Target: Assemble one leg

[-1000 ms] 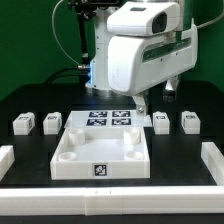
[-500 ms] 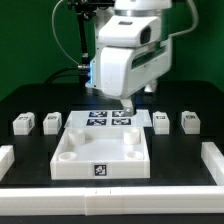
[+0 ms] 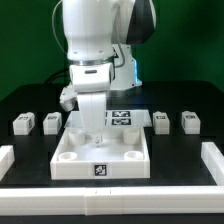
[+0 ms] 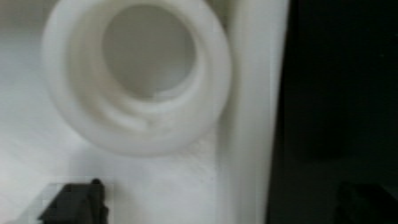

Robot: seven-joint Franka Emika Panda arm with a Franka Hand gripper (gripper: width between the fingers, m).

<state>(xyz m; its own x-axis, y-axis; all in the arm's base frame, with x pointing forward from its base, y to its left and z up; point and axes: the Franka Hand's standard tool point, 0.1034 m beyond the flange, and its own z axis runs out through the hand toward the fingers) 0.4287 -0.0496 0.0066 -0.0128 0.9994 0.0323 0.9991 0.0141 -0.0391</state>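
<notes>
The large white tray-like piece (image 3: pixel 72 166) lies in the middle of the black table. My gripper (image 3: pixel 88 131) is lowered at its far corner on the exterior view's left. In the wrist view one round corner socket (image 4: pixel 146 75) fills the picture from very close. One dark fingertip (image 4: pixel 75 203) shows over the white surface, and the other side is lost against the black table, so the jaws stand wide apart across the tray's edge with nothing held. Four small white legs stand in a row: two on the exterior view's left (image 3: pixel 22 123) (image 3: pixel 51 122) and two on its right (image 3: pixel 160 121) (image 3: pixel 188 121).
The marker board (image 3: pixel 122 117) lies just behind the tray, partly hidden by the arm. White border rails run along the table's sides on the exterior view's left (image 3: pixel 6 157) and right (image 3: pixel 213 158) and along the front (image 3: pixel 110 209).
The arm has swung from above the marker board toward the exterior view's left and come down at the tray's far corner on that side. The legs and tray have not moved.
</notes>
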